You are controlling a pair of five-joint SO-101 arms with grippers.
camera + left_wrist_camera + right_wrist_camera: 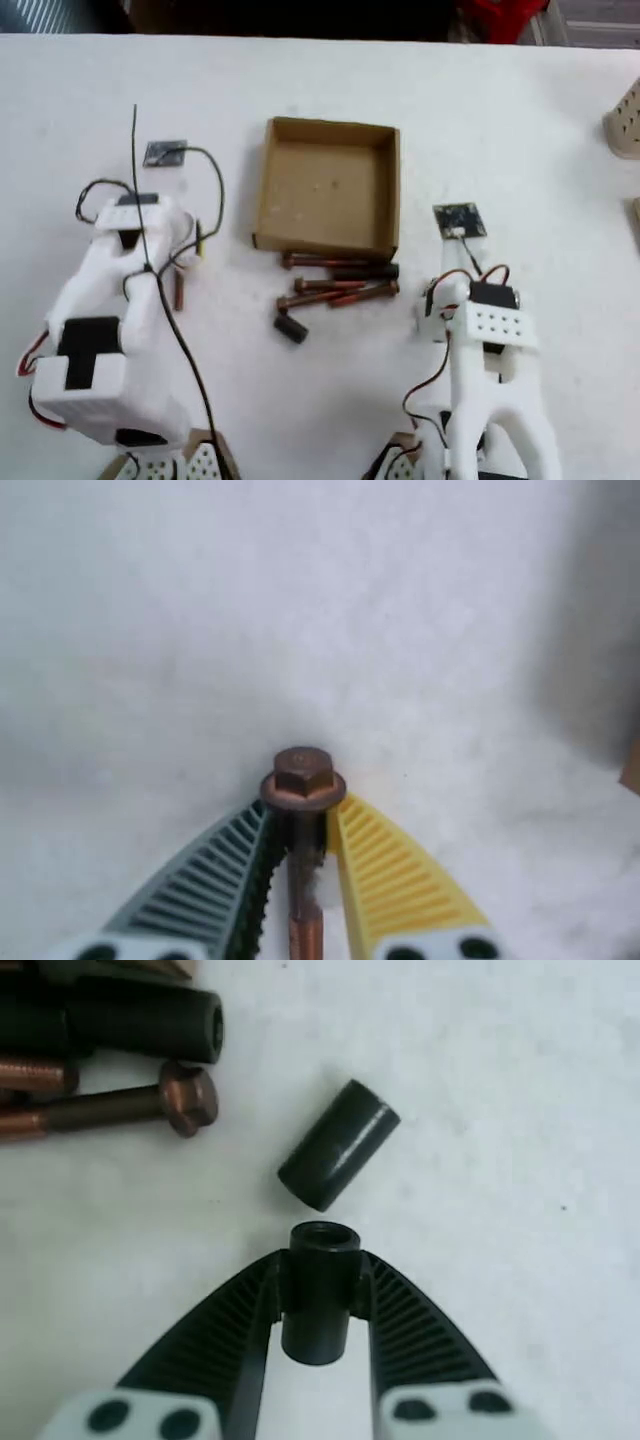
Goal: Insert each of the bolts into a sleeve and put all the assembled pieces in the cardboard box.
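Observation:
My left gripper [303, 815], with one grey and one yellow finger, is shut on a copper bolt [303, 778] just under its hex head, low over the white table. In the high view that bolt [179, 290] pokes out beside the left arm. My right gripper [320, 1272] is shut on a black sleeve [320, 1305], held with its bore facing up toward the camera. A second loose sleeve [338, 1145] lies on the table just beyond it. Several copper bolts [340, 280], some in sleeves, lie in a pile against the near wall of the open cardboard box [385, 190].
A loose black sleeve [290, 328] lies in front of the bolt pile. Small circuit boards [165, 153] with cables sit by each arm. A pale perforated block [625, 120] stands at the right edge.

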